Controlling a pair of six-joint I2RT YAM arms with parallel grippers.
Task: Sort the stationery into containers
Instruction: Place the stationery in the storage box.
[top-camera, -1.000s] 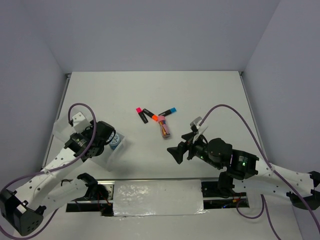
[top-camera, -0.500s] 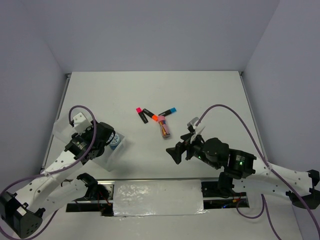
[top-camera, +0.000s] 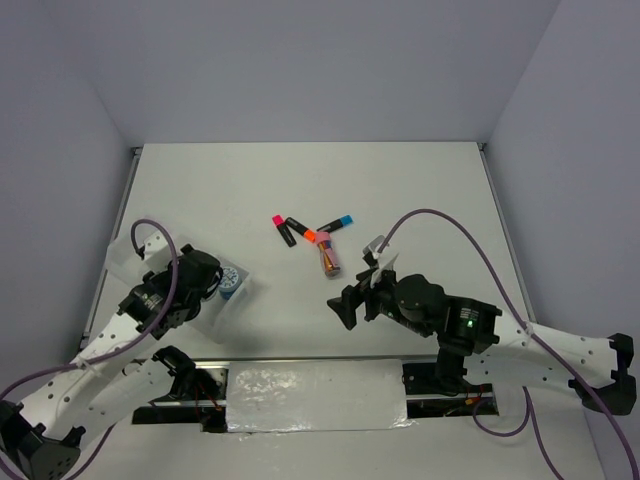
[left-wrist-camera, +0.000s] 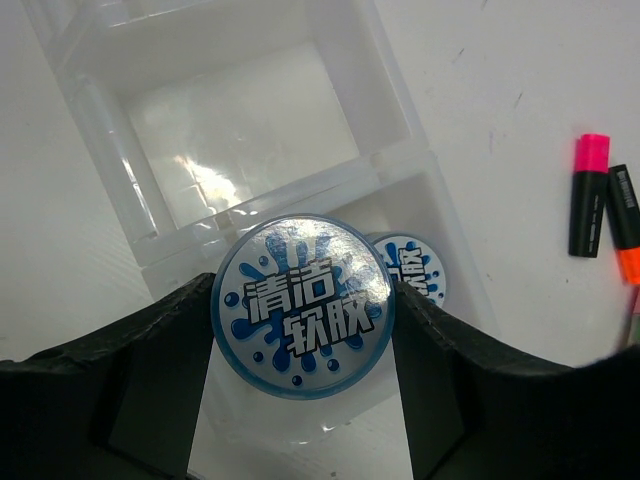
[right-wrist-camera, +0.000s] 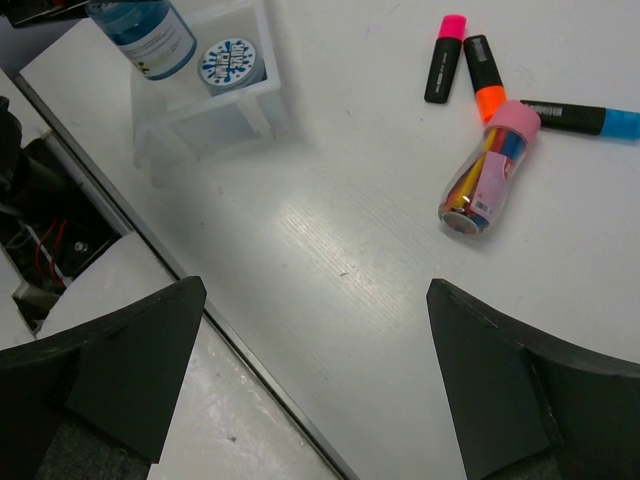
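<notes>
Step in hand: binning a jar. Left gripper (left-wrist-camera: 305, 330) is clenched on a blue jar with a patterned lid (left-wrist-camera: 303, 300), centre of the wrist view, over the tray (left-wrist-camera: 300, 195) compartment where the other jar (left-wrist-camera: 412, 268) lies.

Next, by my judgement: lower it and release beside that jar.

Right gripper (top-camera: 345, 308) is spread wide and empty, lower centre overhead. Markers (right-wrist-camera: 445, 58) and the pink-topped tube (right-wrist-camera: 485, 170) lie unsorted mid-table.

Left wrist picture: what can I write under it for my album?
Jaws grip a blue round jar over the white tray, beside a second jar inside.
</notes>
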